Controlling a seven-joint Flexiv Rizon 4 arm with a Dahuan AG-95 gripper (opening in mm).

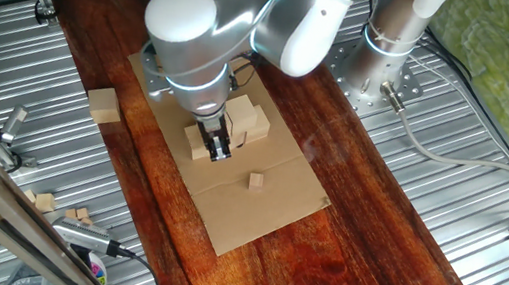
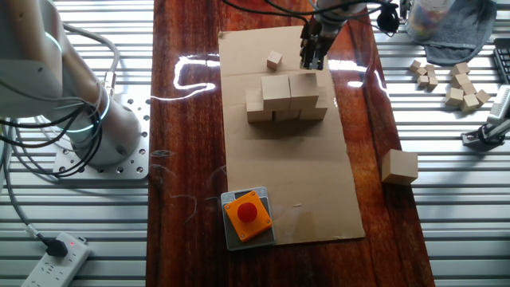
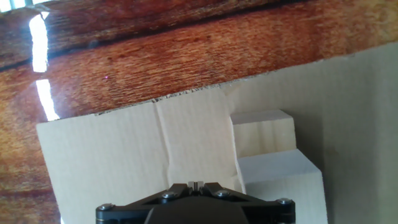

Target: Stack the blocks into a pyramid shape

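Several pale wooden blocks (image 2: 288, 100) stand stacked on the cardboard sheet (image 2: 291, 179), a bottom row with two on top. In one fixed view the same stack (image 1: 246, 121) sits partly behind the arm. One more block (image 2: 398, 166) lies alone off the cardboard, also seen on the wood (image 1: 104, 104). My gripper (image 2: 312, 57) hangs just beside the stack's far end, well above the cardboard. Its fingers (image 3: 196, 185) are shut together with nothing between them. The hand view shows two stepped blocks (image 3: 264, 134) to the right of the gripper (image 3: 196, 184).
A tiny wooden cube (image 2: 274, 60) lies on the cardboard near the gripper. An orange box with a red button (image 2: 247, 214) sits at the cardboard's near edge. Small wooden pieces (image 2: 462, 84) lie on the ribbed metal. The arm's base (image 2: 103, 135) stands at the left.
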